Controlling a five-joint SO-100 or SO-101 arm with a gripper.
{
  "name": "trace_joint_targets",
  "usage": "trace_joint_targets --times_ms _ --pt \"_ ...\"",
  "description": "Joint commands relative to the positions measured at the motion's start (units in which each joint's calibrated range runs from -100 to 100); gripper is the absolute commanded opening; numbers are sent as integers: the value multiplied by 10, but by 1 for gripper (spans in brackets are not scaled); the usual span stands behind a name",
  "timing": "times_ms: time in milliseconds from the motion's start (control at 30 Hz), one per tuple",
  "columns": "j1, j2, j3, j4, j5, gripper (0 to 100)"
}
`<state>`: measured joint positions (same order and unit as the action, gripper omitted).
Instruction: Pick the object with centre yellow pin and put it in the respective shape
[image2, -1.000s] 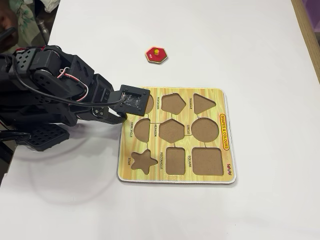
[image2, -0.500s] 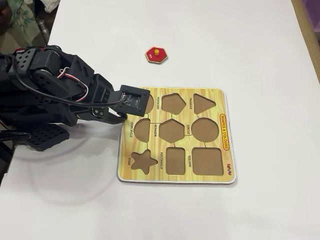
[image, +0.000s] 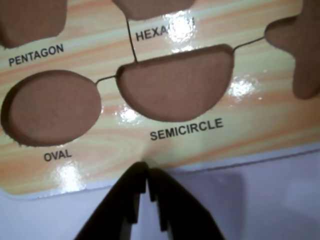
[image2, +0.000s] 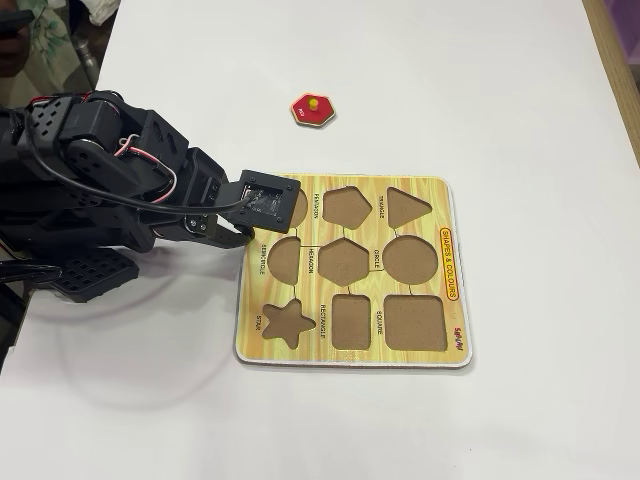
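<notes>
A red hexagon piece (image2: 313, 109) with a yellow centre pin lies on the white table, beyond the board's far edge in the fixed view. The wooden shape board (image2: 300, 355) has all its cutouts empty; its hexagon cutout (image2: 343, 262) is in the middle. My gripper (image2: 247, 238) reaches in from the left and sits at the board's left edge, far from the red piece. In the wrist view my gripper (image: 147, 169) is shut and empty, its tips at the board's edge (image: 100, 150) just below the semicircle cutout (image: 175, 82). The red piece is out of the wrist view.
The wrist view also shows the oval cutout (image: 52, 107), the pentagon cutout (image: 30, 20), the lower edge of the hexagon cutout (image: 150, 7) and part of the star cutout (image: 300, 45). The arm's black body (image2: 90, 190) fills the left of the fixed view.
</notes>
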<state>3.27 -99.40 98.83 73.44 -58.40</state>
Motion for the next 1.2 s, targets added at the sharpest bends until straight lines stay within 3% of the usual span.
trace_joint_targets --times_ms 0,300,867,1167 --pt "4 12 3 12 3 1" --pt "1 50 -27 9 1 1" --pt "-4 326 -313 19 4 1" --pt "-72 467 -461 19 4 1"
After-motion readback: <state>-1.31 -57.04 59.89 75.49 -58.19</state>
